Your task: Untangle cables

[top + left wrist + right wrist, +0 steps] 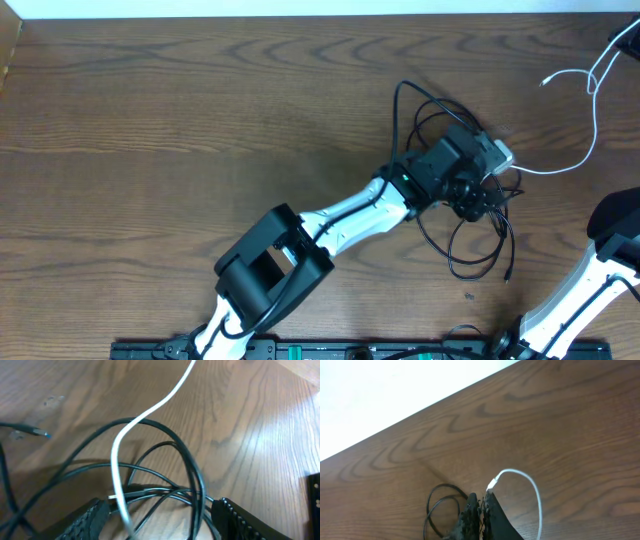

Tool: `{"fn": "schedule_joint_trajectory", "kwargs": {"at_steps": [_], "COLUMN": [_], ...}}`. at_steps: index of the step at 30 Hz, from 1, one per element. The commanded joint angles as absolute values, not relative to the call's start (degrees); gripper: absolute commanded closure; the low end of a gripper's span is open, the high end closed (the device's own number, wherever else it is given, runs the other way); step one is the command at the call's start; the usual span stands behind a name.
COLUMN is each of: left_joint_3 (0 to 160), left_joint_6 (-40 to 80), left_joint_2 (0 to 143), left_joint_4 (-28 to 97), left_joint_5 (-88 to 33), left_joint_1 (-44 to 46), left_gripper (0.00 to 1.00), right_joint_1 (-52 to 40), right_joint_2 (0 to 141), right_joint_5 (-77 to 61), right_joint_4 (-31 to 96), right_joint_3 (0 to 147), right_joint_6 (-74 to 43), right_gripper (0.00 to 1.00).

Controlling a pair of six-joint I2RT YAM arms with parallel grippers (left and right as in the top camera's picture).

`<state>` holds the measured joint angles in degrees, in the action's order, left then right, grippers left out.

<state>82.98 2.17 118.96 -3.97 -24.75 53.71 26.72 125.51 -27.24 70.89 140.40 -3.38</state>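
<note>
My left claw (159,512) is spread, one finger on each side of the white cable, above the tangle of black cables (192,470) — they loop over one another on the wooden table (250,420), right of centre. The white cable (116,455) crosses that knot and trails toward the table's right edge. My right claw (480,496) is pressed together near the far right corner, the white plug (492,483) some way from its tips — whether it pinches that cable I cannot tell.

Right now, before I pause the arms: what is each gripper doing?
Left gripper: open, straddling the white cable above the tangled cables, not clamped.
Right gripper: shut; whether it holds anything cannot be told.
</note>
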Motion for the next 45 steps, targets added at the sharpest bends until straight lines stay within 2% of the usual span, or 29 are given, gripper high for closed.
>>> {"fn": "schedule_joint_trajectory", "kwargs": {"at_steps": [1,7,12,14,15,16,17,19,22,27,30,33,34,37,45], "left_joint_3": [83.5,83.5,83.5,83.5,83.5,83.5,83.5,83.5,83.5,83.5,83.5,83.5,83.5,83.5,83.5], "left_joint_6": [8.4,19.7,21.4,21.3,21.3,21.3,21.2,18.0,14.2,10.3,8.5,8.5,8.6,11.2,15.5], "left_joint_2": [120.5,121.4,122.9,122.9,122.9,122.8,122.6,120.6,115.9,106.5,101.9,98.5,97.6,98.0,98.4], "left_joint_4": [-4.2,-4.4,-6.6,-6.6,-6.6,-6.6,-6.6,-5.2,-0.7,12.2,15.3,14.0,12.3,10.8,4.9], "left_joint_5": [-17.5,-12.1,-12.1,-12.1,-12.1,-12.1,-12.1,-12.1,-12.1,-14.8,-17.3,-23.5,-29.6,-35.4,-37.3], "left_joint_1": [54.3,54.3,54.3,54.3,54.2,54.2,54.0,53.0,50.8,45.1,41.9,38.3,35.9,33.7,31.7], "left_gripper": [0.32,0.32,0.33,0.49,0.63,0.72,0.74,0.87,0.92,0.92,0.92,0.92,0.92,0.92,0.92], "right_joint_1": [26.8,26.8,26.8,26.8,26.8,26.8,26.8,26.8,26.5,23.4,21.0,17.9,15.7,13.4,4.6], "right_joint_2": [123.4,123.4,123.4,123.4,123.4,123.4,123.4,123.4,123.4,123.4,123.4,123.4,123.4,123.4,123.4], "right_joint_5": [-27.8,-27.8,-27.8,-27.8,-27.8,-27.8,-27.8,-27.8,-27.8,-27.8,-27.9,-29.7,-33.7,-39.9,-54.7], "right_joint_4": [71.0,71.2,71.4,71.4,71.4,71.4,71.5,71.5,71.9,73.8,74.0,74.0,74.2,74.9,80.4], "right_joint_3": [140.9,140.9,140.9,140.9,140.9,140.9,140.9,140.9,140.9,140.9,140.9,140.9,140.9,140.9,140.9], "right_joint_6": [-2.5,-2.5,-2.5,-2.5,-2.5,-2.5,-2.5,-2.5,-2.5,-0.9,-0.5,1.8,5.8,11.0,23.6], "right_gripper": [0.99,0.99,0.99,0.99,0.99,0.99,0.99,0.99,0.99,0.99,0.99,0.99,0.99,0.99,0.99]}}
